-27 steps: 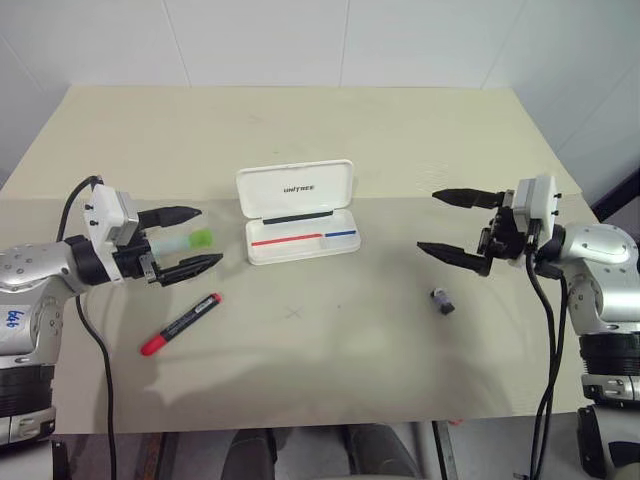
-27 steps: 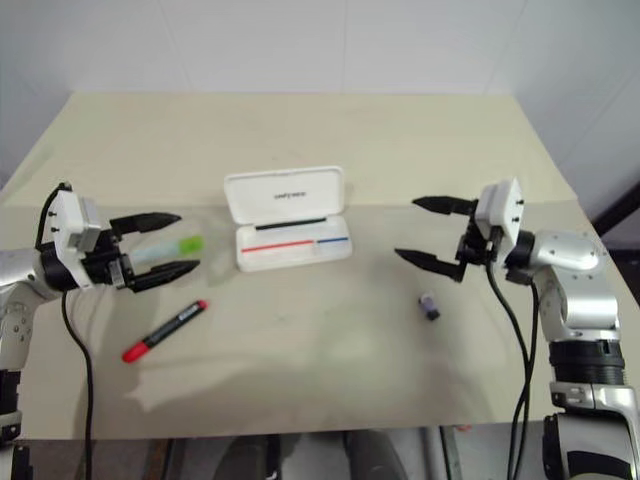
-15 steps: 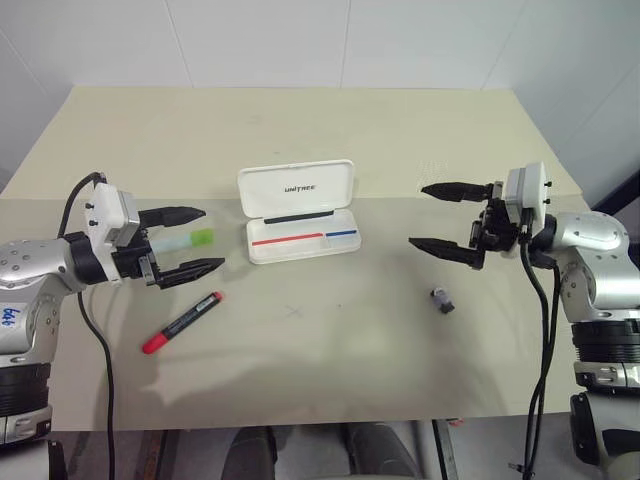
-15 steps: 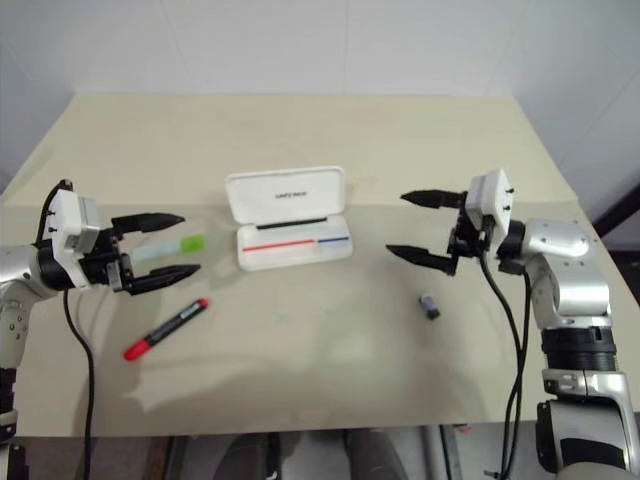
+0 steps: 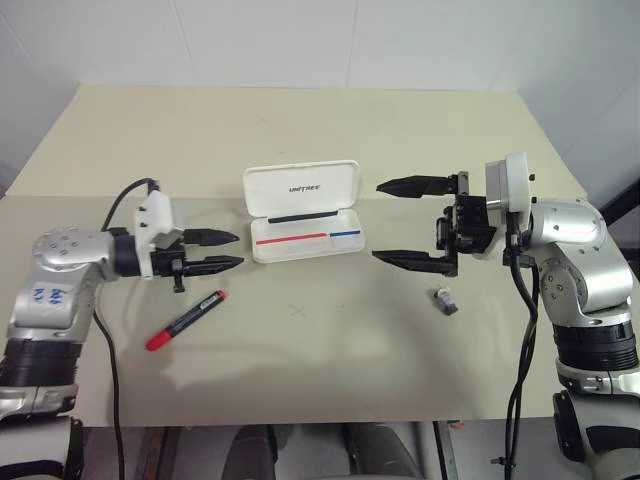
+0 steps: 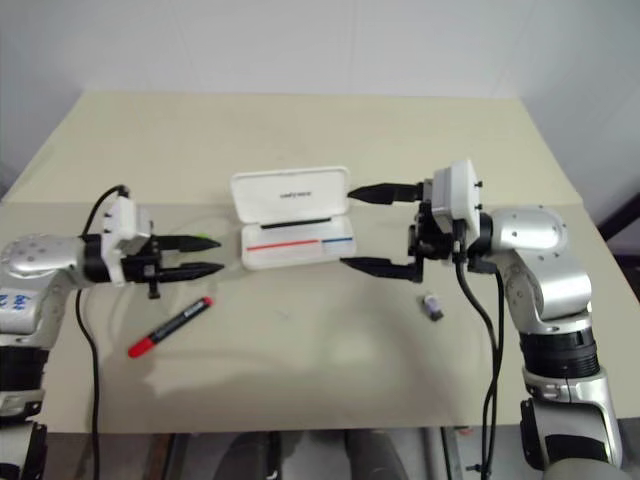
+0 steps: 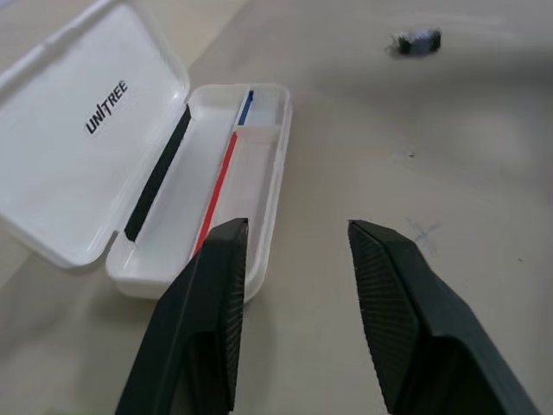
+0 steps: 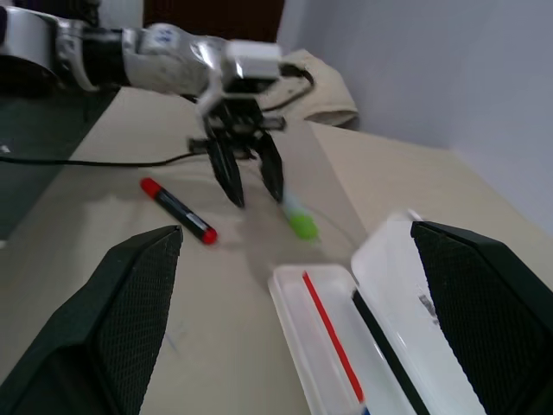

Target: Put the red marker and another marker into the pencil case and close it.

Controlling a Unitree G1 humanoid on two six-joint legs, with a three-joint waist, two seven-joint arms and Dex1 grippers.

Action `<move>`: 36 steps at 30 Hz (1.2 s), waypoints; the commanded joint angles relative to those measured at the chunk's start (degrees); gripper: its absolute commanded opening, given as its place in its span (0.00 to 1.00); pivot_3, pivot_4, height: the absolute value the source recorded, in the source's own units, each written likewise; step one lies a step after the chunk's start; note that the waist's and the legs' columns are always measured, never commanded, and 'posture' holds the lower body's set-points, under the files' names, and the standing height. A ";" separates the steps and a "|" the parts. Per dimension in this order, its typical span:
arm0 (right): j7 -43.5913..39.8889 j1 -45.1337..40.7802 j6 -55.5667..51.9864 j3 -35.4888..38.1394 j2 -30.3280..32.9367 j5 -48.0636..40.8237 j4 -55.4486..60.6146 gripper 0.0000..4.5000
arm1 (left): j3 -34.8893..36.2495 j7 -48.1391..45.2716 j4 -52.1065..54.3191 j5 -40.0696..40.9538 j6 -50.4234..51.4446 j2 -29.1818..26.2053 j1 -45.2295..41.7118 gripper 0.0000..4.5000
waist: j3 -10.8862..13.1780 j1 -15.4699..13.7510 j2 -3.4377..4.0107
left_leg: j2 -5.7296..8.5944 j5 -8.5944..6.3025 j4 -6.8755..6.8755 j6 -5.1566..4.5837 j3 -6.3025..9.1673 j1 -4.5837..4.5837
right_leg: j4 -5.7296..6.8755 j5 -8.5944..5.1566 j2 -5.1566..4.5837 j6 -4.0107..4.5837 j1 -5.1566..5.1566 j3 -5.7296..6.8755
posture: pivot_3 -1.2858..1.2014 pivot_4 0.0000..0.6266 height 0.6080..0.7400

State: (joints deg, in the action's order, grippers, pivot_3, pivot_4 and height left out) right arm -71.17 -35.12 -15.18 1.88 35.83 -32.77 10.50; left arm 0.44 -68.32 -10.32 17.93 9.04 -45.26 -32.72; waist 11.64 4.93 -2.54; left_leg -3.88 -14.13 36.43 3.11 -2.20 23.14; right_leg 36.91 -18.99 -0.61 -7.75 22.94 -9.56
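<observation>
The white pencil case (image 5: pixel 300 188) lies open at mid-table, its lid back and a red and blue stripe inside. The red marker (image 5: pixel 185 320) lies on the table, left of and nearer than the case. The pale green marker (image 8: pixel 298 223) lies on the table by the fingertips of my left gripper (image 5: pixel 228 250). That gripper points at the case's left end and stands open. In the left wrist view nothing is between its fingers (image 7: pixel 216 285). My right gripper (image 5: pixel 378 221) hangs wide open just right of the case, pointing left.
A small dark grey stub (image 5: pixel 444 299) lies on the table under my right arm. The beige table runs on behind the case and in front of it, where a faint cross mark (image 5: pixel 296 311) shows.
My left gripper has swung right toward the case and its fingers have drawn closer together. My right gripper has moved left to the case's right end. The green marker stays on the table.
</observation>
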 commanded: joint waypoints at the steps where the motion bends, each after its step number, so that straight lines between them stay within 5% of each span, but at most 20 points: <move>1: 1.46 1.18 -0.27 0.77 -0.11 -1.35 3.43 1.00 | -5.25 1.93 -5.16 -7.88 -6.42 2.11 -4.93 0.43 | 0.00 -0.30 0.00 | 0.00 0.00 0.01 0.00 0.01 0.02 | 0.00 0.00 0.01 0.00 0.00 0.00 | 0.52 0.24 1.00; 14: 2.39 6.76 1.56 2.46 1.13 -0.07 2.35 1.00 | -12.99 4.02 -23.13 -19.27 -13.88 9.58 -18.46 0.43 | 0.00 -0.20 -0.01 | 0.01 -0.01 0.06 -0.01 -0.02 0.09 | 0.07 0.01 0.04 -0.02 0.10 -0.05 | 0.52 0.24 1.00; 36: 2.96 13.91 5.43 5.38 4.03 2.13 -4.21 1.00 | -13.54 -4.77 -7.03 -17.64 -3.76 6.33 -14.35 0.43 | 0.00 -0.18 -0.01 | 0.01 0.01 0.34 -0.04 -0.01 0.08 | 0.32 0.01 0.05 -0.04 0.07 -0.07 | 0.52 0.24 1.00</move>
State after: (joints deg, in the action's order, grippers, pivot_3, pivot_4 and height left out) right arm -68.48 -21.39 -10.64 5.94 39.78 -30.16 4.36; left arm -12.91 -71.81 -20.75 -0.45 3.35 -37.78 -47.92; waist 11.64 4.76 -2.55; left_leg -3.87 -14.12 36.82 3.07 -2.22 23.23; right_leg 37.27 -18.99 -0.56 -7.79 23.02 -9.64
